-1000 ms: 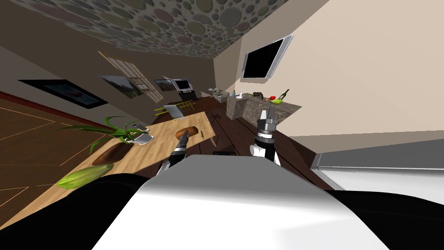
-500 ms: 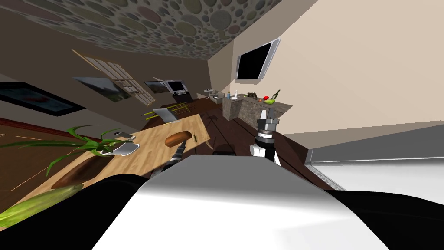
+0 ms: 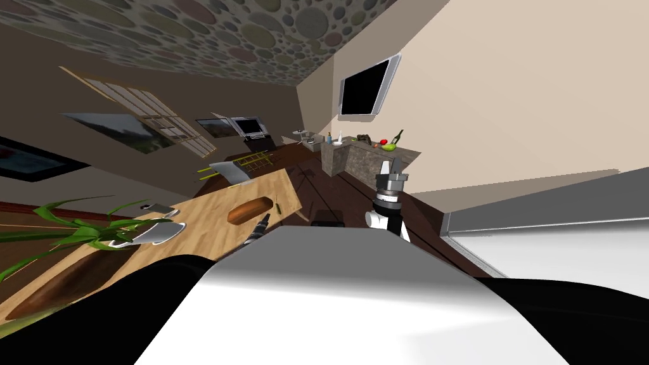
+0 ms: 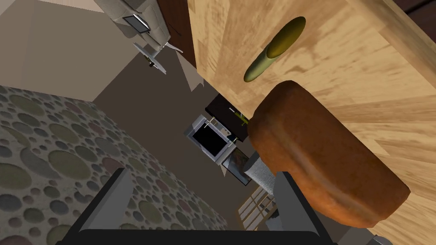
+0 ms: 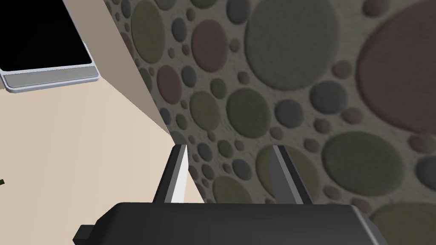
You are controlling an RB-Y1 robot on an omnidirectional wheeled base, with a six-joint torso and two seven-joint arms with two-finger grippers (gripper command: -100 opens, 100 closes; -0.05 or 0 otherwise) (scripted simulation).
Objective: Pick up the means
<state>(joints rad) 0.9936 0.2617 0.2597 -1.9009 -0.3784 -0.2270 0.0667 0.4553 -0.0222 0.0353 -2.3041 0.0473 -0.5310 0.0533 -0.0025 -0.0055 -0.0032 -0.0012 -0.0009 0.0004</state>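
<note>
Both your right gripper [image 5: 229, 146] and left gripper [image 4: 201, 172] have fingers apart; mid-approach, the left hovers by the brown loaf [image 4: 323, 161] on the table [image 4: 374, 64], at its four o'clock, outside one finger, so shift sideways to straddle it.

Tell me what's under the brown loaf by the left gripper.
The light wooden table lies under the brown loaf. The patch beneath it is covered, so anything there is unseen.
</note>
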